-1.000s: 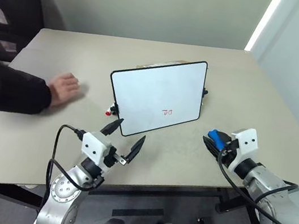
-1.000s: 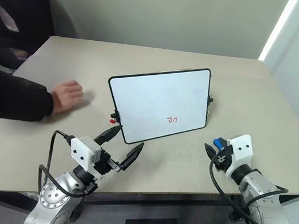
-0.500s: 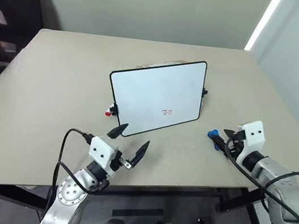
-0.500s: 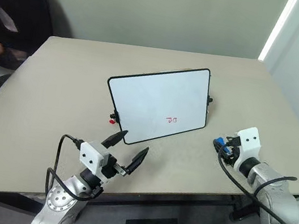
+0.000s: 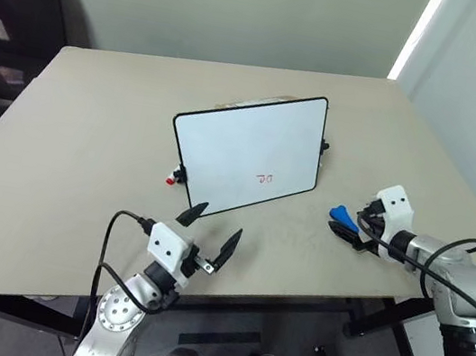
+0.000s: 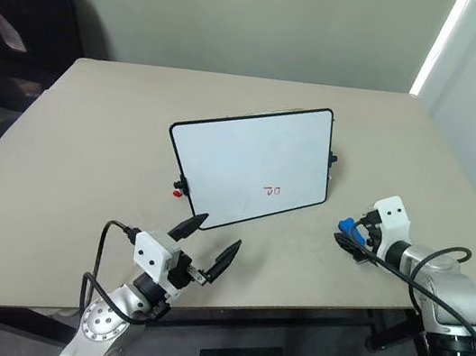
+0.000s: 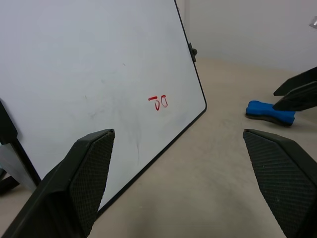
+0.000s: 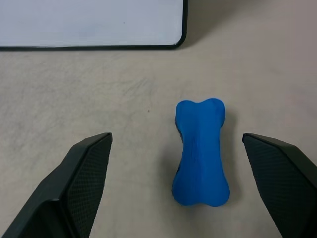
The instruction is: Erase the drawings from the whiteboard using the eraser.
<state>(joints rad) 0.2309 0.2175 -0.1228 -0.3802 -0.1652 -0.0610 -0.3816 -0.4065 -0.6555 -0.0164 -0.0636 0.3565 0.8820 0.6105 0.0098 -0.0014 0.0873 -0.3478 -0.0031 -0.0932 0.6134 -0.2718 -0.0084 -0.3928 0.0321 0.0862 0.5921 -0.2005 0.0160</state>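
The whiteboard [image 5: 248,148] stands propped up at the table's middle, tilted back. The drawings [image 5: 263,179] are small red marks low on its right side, also seen in the left wrist view [image 7: 158,102]. The eraser [image 8: 200,151], a blue bone-shaped block, lies flat on the table to the right of the whiteboard. My right gripper [image 5: 350,227] is open just behind the eraser, its fingers spread wider than the block and not touching it. My left gripper [image 5: 217,223] hangs open in front of the whiteboard's lower left corner, holding nothing.
A small red-tipped marker piece [image 5: 171,180] lies by the whiteboard's left foot. A dark chair [image 5: 10,12] stands beyond the table's far left corner. The table's right edge [image 5: 455,191] runs close behind my right arm.
My right gripper has gone down and to the right, then opened, and the eraser still lies on the table. The person's hand on the left has left the table.
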